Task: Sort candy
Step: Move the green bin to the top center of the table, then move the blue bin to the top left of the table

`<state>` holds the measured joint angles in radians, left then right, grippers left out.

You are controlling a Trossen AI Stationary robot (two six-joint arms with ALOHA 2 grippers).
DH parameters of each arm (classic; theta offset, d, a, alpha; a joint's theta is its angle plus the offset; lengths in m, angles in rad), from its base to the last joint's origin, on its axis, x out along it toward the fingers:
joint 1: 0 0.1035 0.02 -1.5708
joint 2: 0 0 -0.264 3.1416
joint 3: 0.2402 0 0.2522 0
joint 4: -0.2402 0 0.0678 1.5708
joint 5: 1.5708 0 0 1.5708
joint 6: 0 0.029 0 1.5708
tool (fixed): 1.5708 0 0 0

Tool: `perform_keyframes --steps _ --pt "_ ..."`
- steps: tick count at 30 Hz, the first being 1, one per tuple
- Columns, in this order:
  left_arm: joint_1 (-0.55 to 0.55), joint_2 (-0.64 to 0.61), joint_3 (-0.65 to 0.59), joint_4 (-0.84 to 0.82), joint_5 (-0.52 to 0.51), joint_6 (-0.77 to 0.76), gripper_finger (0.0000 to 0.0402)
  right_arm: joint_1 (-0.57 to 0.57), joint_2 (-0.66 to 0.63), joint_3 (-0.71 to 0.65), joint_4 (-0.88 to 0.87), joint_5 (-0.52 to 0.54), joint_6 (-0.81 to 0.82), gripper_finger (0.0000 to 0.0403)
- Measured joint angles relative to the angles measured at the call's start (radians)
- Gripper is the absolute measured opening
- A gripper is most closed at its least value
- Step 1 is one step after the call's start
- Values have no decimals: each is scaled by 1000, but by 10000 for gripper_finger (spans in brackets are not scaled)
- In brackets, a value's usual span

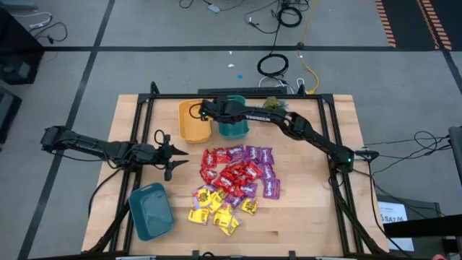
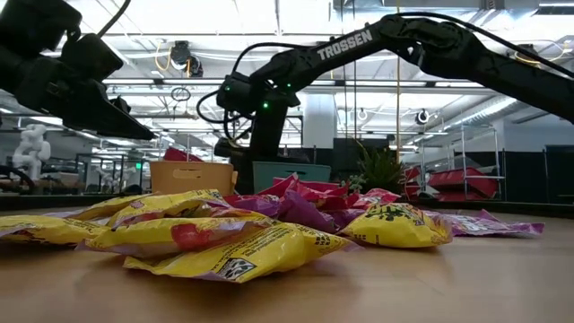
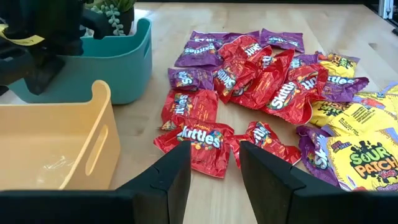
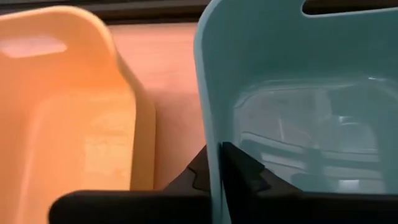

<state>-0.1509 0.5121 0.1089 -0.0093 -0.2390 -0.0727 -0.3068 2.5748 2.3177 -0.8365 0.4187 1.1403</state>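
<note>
The right gripper (image 4: 219, 163) pinches the wall of the teal plastic bin (image 4: 292, 93), beside the orange plastic bin (image 4: 68, 106). The left gripper (image 3: 214, 163) hangs half-open, facing the heap of shiny red, purple and yellow candy packets (image 1: 232, 184) before it.

Cut off by the left wrist view's edge: the yellow candy (image 3: 367, 158) past the right-hand jaw, and the orange bin (image 3: 53, 146) beside the left-hand jaw. Hidden behind the right arm's dark body: much of the teal bin (image 3: 118, 62). Tips of the right gripper (image 4: 219, 163) partly masked by the teal bin's wall clamped between them. Too small overhead to read: wrapper print on the candy pile.
</note>
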Motion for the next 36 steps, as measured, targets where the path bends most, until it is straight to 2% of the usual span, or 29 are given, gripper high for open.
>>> perform_keyframes --steps 12,21,27,36 --pt "0 0 0 -21 6 -1 148 14 -16 -2 -7 -14 -36 110" --pt "0 0 0 -27 10 -2 148 27 -120 -2 -67 -8 -129 157" --pt "0 0 0 -31 10 0 148 55 -215 -2 -224 3 -257 161" --pt "0 0 0 -24 8 0 148 145 -275 -1 -621 89 -315 147"
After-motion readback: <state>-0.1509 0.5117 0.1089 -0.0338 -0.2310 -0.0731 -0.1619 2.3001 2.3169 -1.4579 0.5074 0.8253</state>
